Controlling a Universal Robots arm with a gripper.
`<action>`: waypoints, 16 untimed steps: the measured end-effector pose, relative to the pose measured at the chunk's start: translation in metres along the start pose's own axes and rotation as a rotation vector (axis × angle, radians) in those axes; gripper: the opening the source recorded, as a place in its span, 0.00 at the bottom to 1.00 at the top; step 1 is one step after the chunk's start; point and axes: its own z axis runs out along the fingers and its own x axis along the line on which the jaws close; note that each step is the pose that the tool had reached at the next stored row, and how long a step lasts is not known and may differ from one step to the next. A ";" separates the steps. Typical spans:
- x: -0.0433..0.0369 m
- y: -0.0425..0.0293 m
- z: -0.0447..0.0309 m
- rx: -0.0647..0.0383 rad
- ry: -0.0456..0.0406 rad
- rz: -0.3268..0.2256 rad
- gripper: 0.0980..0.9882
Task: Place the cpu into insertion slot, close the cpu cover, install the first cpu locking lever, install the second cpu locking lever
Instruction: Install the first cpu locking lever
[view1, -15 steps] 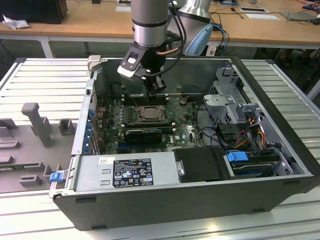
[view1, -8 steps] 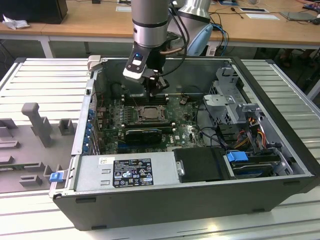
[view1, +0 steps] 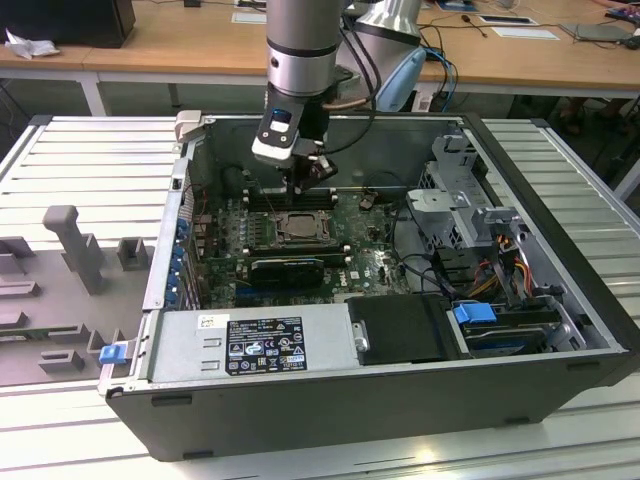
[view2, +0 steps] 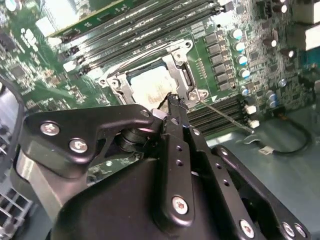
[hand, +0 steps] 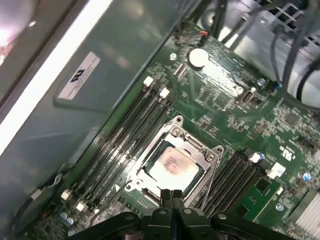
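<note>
The black fingers (hand: 176, 196) are seen closest, pressed together with nothing visibly held between them, their tips set at the rim of the insertion slot (view2: 116, 84). The cpu (hand: 172, 164) is seated flat in that slot, just ahead of the tips, and the cpu cover (hand: 200, 150) is folded down around it. In the second wrist view a thin locking lever (view2: 225, 117) is seen slanting away from the tips, past the slot's corner; whether it is latched cannot be told. The slot is carried on the motherboard (view1: 370, 255) inside the open computer case (view1: 330, 400).

Bright, even overhead light. First wrist view: glare streak along case wall (hand: 100, 110), pale sheen on cpu (hand: 172, 165). Exterior view: motherboard (view1: 370, 265) shaded.
</note>
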 end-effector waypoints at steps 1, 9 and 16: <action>0.0000 0.0000 0.0000 0.000 0.0001 -0.027 0.01; 0.0000 0.0000 0.0000 0.003 0.0007 -0.253 0.01; 0.0000 0.0000 0.0001 0.004 0.0010 -0.410 0.01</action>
